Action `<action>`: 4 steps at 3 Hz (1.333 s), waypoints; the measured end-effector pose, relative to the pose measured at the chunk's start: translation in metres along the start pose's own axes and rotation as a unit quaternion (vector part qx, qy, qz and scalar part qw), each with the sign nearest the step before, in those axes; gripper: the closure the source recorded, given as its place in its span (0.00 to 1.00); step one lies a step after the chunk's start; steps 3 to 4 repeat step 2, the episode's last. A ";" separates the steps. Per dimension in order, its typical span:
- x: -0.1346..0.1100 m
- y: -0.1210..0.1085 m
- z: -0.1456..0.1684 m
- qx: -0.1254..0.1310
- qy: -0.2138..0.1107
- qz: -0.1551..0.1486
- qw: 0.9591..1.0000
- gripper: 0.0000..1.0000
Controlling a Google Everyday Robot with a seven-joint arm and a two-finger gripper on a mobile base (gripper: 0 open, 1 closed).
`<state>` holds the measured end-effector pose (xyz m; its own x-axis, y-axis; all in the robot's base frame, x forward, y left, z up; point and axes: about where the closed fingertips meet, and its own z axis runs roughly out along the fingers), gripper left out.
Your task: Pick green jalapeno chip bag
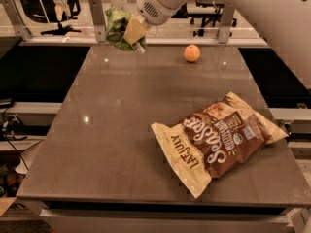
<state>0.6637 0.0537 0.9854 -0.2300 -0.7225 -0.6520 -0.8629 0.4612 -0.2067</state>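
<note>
My claw [132,34] is clenched on the green jalapeno chip bag [115,27], held above the surface [112,120] so nothing drags. Orange [192,53] sits off to the claw's side, lower. Sea Salt chip bag [218,140] lies well apart.

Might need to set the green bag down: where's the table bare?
The gripper holds the green jalapeno chip bag above the far left corner. Bare: the table along its whole left half, and the strip between orange and Sea Salt bag. Crowded: near right.
</note>
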 end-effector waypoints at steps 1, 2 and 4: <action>-0.017 0.000 -0.022 -0.018 -0.023 -0.037 0.999 1.00; -0.017 0.000 -0.022 -0.018 -0.023 -0.037 0.999 1.00; -0.017 0.000 -0.022 -0.018 -0.023 -0.037 0.999 1.00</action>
